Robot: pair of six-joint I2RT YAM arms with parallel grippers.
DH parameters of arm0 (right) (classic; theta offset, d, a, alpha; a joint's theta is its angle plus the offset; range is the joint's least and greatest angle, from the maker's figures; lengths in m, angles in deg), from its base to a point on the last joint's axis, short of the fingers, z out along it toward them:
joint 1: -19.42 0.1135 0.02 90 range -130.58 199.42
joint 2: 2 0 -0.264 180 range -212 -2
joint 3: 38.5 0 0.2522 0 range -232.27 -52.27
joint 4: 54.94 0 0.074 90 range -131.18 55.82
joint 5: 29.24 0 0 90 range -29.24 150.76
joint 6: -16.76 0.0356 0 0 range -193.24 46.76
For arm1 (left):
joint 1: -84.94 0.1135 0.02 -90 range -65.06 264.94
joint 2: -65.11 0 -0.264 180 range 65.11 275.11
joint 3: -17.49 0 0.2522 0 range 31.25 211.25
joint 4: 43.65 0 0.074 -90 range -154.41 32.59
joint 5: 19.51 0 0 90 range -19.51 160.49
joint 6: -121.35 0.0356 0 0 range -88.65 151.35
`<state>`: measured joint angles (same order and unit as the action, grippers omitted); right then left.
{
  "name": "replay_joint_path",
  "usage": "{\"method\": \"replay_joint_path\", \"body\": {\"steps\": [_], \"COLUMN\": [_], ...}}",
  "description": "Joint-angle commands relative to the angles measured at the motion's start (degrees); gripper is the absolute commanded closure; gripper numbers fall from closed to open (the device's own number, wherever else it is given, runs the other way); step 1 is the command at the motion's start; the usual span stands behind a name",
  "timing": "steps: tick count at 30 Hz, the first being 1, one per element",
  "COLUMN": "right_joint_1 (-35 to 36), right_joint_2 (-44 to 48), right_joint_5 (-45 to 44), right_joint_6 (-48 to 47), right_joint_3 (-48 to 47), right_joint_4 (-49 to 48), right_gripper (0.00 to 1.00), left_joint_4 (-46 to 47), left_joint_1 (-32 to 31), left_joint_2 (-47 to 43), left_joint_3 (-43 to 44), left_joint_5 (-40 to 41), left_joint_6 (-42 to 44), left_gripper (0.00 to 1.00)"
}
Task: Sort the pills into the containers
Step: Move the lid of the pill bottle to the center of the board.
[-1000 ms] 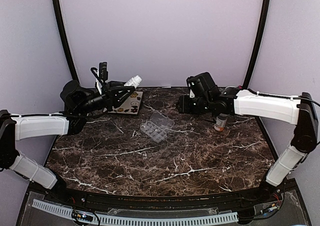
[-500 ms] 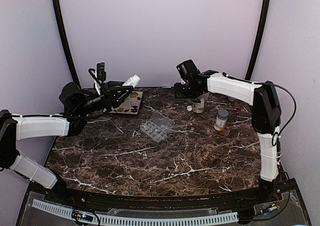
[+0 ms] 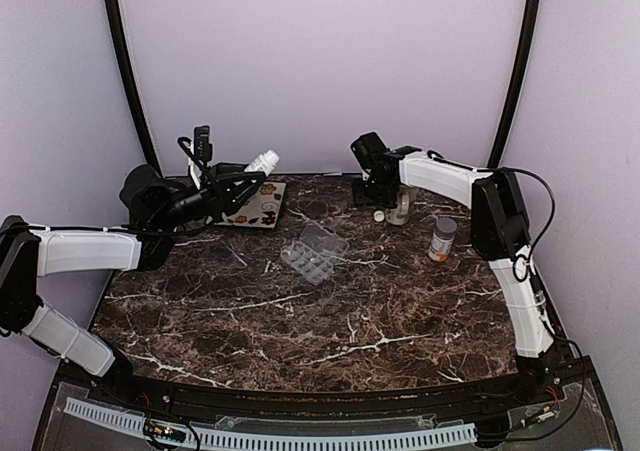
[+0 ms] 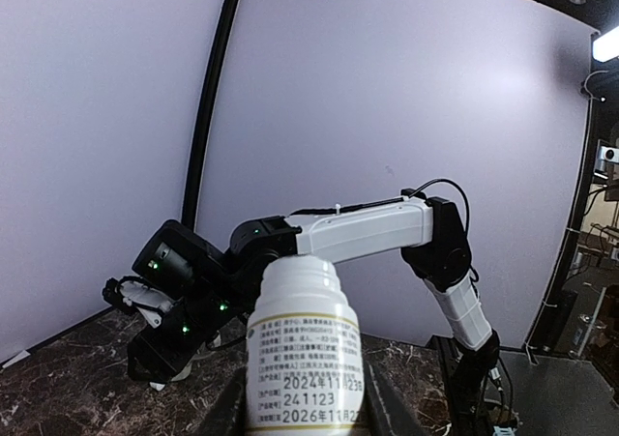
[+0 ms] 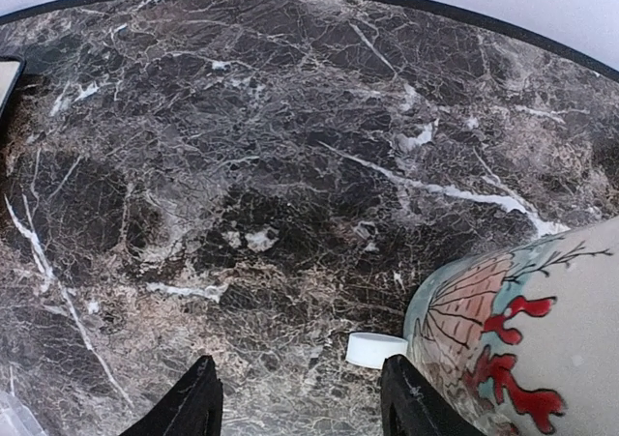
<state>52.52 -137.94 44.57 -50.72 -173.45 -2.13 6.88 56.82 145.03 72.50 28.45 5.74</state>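
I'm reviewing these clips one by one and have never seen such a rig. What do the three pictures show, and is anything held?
Two robot arms are bolted at the near edge of a marble table. One picture looks down from above and behind them; the other two come from a camera on each wrist. The left gripper holds a small white bottle in the air. The right gripper is open, low over the table beside a painted cup and a small white cap. Also on the table are a clear pill organizer and an orange pill bottle.

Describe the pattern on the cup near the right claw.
Pale cup, red sprigs and thin black twigs; right wrist view.
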Motion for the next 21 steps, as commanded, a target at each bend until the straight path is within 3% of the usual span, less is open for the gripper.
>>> {"method": "replay_joint_path", "body": {"steps": [1, 21], "right_joint_1": [-1.2, -2.1], "right_joint_2": [-2.4, -5.9], "right_joint_5": [0.1, 0.3], "right_joint_6": [-0.4, 0.9], "right_joint_3": [-2.9, -3.9], "right_joint_4": [0.9, 0.2], "right_gripper": [0.43, 0.44], "left_joint_4": [2.6, 2.1], "left_joint_1": [0.4, 0.4], "left_joint_2": [-0.9, -2.0], "left_joint_3": [0.4, -0.1], "left_joint_5": [-2.0, -1.9], "left_joint_6": [-0.9, -0.7], "left_gripper": [1.0, 1.0]}}
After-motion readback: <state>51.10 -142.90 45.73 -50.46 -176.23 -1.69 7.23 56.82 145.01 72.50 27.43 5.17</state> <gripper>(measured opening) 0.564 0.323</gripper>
